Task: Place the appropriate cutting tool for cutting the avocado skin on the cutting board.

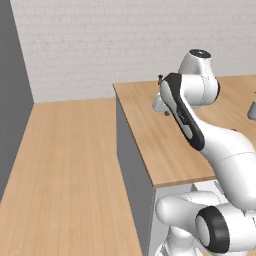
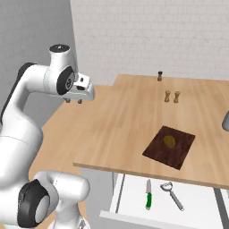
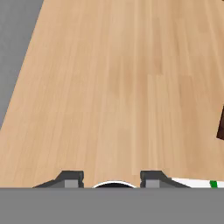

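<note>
The knife (image 2: pixel 148 195), with a green handle and a pale blade, lies in an open white drawer (image 2: pixel 117 193) under the counter's front edge. A sliver of its green handle (image 3: pixel 213 184) shows in the hand view. The dark reddish-brown cutting board (image 2: pixel 170 146) rests on the light wood counter with the olive-yellow avocado (image 2: pixel 169 141) on it; one board corner (image 3: pixel 221 127) shows in the hand view. My gripper (image 2: pixel 74 101) hovers above the counter's left part, well left of the board and drawer. It is open, with nothing between its fingertips (image 3: pixel 70 177).
A grey metal utensil with a looped head (image 2: pixel 172 195) lies beside the knife in the drawer. Two small shakers (image 2: pixel 172 96) and a darker one (image 2: pixel 159 76) stand at the back of the counter. A grey object (image 2: pixel 226 120) sits at the right edge.
</note>
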Available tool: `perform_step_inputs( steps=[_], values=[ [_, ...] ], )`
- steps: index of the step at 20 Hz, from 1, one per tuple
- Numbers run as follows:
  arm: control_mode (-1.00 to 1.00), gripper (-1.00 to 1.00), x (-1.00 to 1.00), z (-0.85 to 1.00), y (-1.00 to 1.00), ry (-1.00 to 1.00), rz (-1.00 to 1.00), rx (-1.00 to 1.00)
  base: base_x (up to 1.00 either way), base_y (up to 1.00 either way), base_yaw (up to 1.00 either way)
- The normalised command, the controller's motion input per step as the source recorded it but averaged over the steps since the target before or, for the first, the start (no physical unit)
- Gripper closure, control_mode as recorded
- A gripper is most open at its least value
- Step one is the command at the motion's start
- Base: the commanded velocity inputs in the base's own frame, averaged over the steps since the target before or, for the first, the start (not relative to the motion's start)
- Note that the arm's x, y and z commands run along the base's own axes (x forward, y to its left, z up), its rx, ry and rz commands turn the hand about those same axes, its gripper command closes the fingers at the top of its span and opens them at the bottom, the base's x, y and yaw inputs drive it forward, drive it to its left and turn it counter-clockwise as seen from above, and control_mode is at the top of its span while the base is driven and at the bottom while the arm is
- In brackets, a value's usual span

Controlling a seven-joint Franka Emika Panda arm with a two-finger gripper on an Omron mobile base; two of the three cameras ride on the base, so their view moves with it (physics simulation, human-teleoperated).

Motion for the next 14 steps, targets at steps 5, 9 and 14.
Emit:
perform_step_inputs(
  steps=[5, 9, 14],
  values=[
    [-1.0, -1.0, -0.38, -0.21, -0.62, 0.01, 0.0, 0.03, 0.0, 0.0, 0.0],
    [-1.0, -1.0, -0.48, -0.28, -1.0, 0.06, 0.0, 0.01, 0.0, 0.0, 0.0],
    [-1.0, -1.0, -0.57, -0.47, -1.0, 0.11, 0.0, 0.0, 0.0, 0.0, 0.0]
  ],
)
